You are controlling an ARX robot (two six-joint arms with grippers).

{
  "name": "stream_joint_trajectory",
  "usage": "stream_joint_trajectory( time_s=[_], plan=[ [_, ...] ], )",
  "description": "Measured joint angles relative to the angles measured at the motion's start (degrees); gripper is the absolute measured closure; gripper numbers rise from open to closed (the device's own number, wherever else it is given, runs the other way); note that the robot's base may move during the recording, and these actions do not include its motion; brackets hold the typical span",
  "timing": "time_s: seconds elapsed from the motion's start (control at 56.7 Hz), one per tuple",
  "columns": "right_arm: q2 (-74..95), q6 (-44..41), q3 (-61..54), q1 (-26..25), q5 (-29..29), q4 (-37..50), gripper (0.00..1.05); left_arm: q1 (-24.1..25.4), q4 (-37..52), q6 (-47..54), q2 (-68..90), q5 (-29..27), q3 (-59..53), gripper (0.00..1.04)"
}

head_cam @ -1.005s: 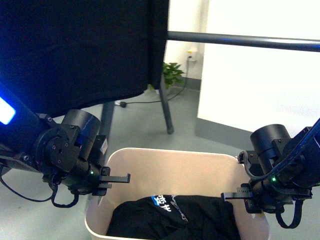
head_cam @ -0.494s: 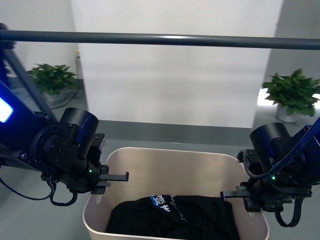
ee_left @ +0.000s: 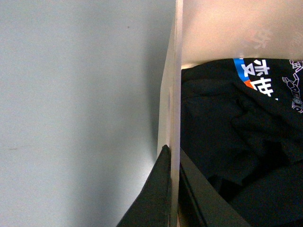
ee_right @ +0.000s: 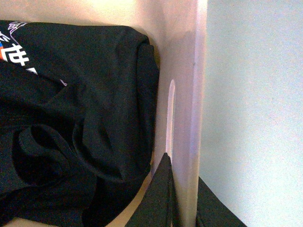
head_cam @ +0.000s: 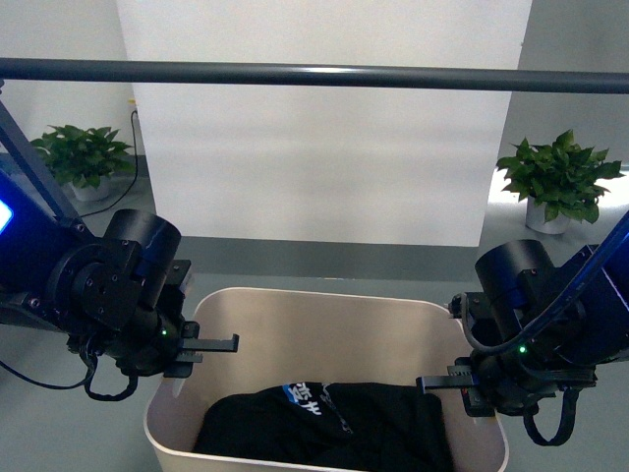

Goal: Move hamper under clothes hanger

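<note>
The beige hamper (head_cam: 324, 334) sits low in the front view, below the horizontal bar of the dark clothes hanger (head_cam: 314, 74). It holds black clothes with a blue and white print (head_cam: 324, 423). My left gripper (head_cam: 192, 349) is shut on the hamper's left wall (ee_left: 174, 94), one finger inside and one outside. My right gripper (head_cam: 462, 385) is shut on the right wall (ee_right: 194, 94) in the same way. One angled leg of the hanger (head_cam: 25, 147) shows at the far left.
A white wall panel (head_cam: 314, 157) stands behind the bar. Potted plants stand on the floor at the left (head_cam: 84, 157) and right (head_cam: 560, 182). Grey floor (ee_left: 75, 113) lies around the hamper.
The view has swung from the black hanging cloth and the rack's leg to the white panel. The bar now runs straight across above the hamper. Both grippers have stayed shut on the walls.
</note>
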Motion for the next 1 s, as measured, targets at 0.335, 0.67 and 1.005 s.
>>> stream_joint_trajectory(
  time_s=[0.335, 0.67, 1.005],
  plan=[
    [0.00, 0.07, 0.00, -1.49, 1.14, -0.02, 1.02, -1.40, 0.02, 0.20, 0.02, 1.07, 0.00, 1.01],
    [0.00, 0.07, 0.00, -1.07, 0.70, -0.02, 1.02, -0.96, 0.00, 0.20, 0.02, 0.96, 0.00, 1.01],
    [0.00, 0.07, 0.00, -1.14, 0.72, -0.02, 1.02, -0.98, 0.00, 0.20, 0.02, 0.98, 0.00, 1.01]
  ],
)
